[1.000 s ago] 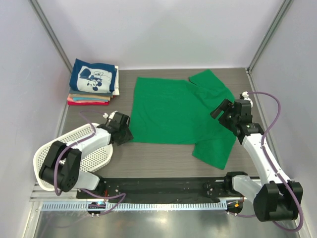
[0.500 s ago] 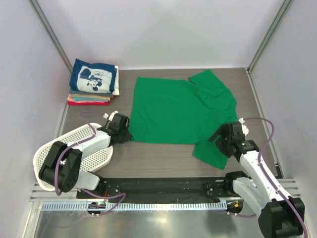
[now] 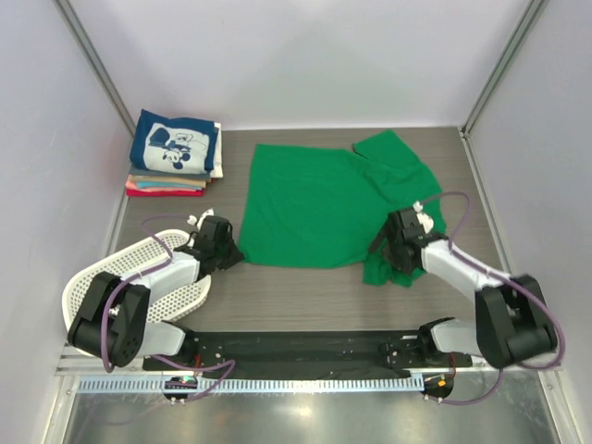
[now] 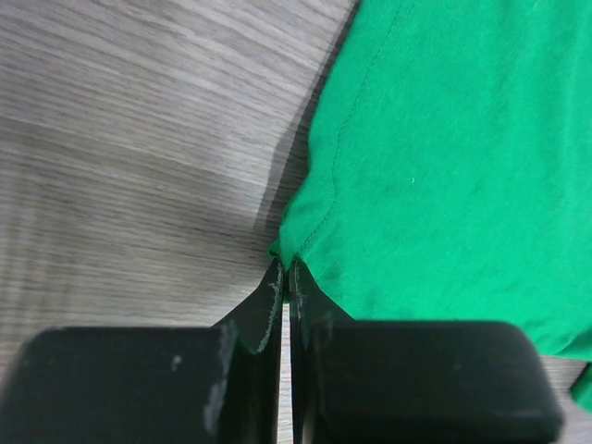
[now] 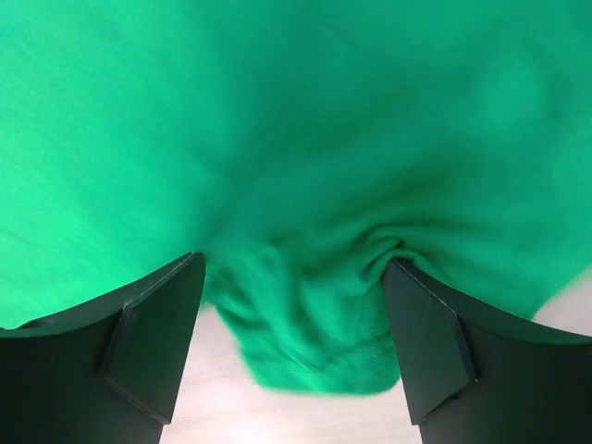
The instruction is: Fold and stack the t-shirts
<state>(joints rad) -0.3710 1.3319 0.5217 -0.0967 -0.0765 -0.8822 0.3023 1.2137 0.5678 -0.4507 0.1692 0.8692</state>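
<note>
One green t-shirt (image 3: pixel 314 203), corner clenched in left end effector (image 4: pixel 285 270), blurred sleeve (image 5: pixel 305 314) under released right end effector (image 5: pixel 291 266)

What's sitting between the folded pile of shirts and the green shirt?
Nothing but a bare strip of tabletop; the top view shows the folded pile and the green shirt lying apart.

One shirt (image 3: pixel 314 203) lies spread out in the middle of the tabletop (image 3: pixel 305 291). A pile of folded shirts (image 3: pixel 173 155) sits in the far left corner, to the left of it. A basket (image 3: pixel 180 298) lies at the near left, in front of the pile. The left pincer (image 3: pixel 231 254) is at the shirt's near left corner. The right pincer (image 3: pixel 384 252) is over the near right sleeve, with cloth between its fingers.
</note>
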